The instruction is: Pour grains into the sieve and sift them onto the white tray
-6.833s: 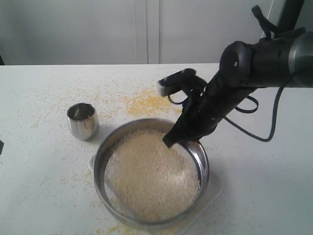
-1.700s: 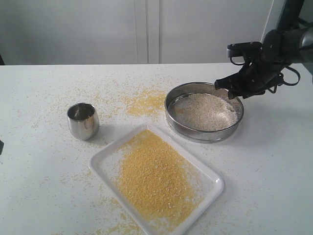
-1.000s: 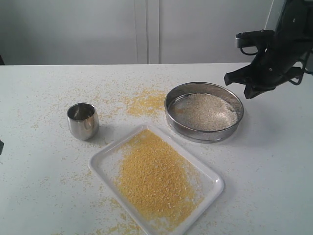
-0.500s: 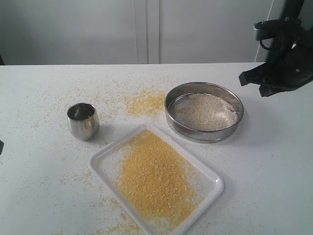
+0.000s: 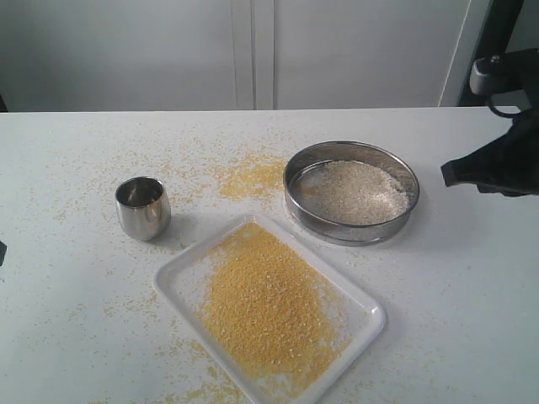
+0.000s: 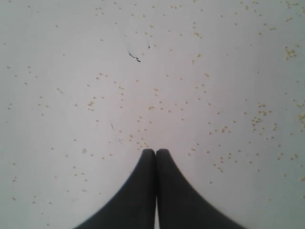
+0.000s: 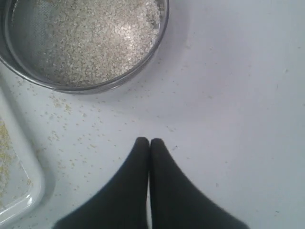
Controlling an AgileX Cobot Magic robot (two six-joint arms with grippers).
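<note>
Finds sieve (image 5: 349,233) toward table (image 5: 472,295) far right, holding whitish grains (image 5: 354,192); white tray (image 5: 178,280) by near edge, bearing yellow meal (image 5: 265,303). Records left gripper (image 6: 155,151) and right gripper (image 7: 143,142) closed, empty. Recommends parking right gripper high, clear of sieve rim.

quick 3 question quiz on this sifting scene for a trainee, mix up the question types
1. True or false: the wide round steel sieve sits on the flat white rectangular tray.
2. What covers the tray's middle? A dark beans; B fine yellow meal; C water.
3. Fill in: the right gripper has its black jaws ___.
Key: 1 false, it stands on the white table beside the tray; 2 B; 3 shut.
</note>
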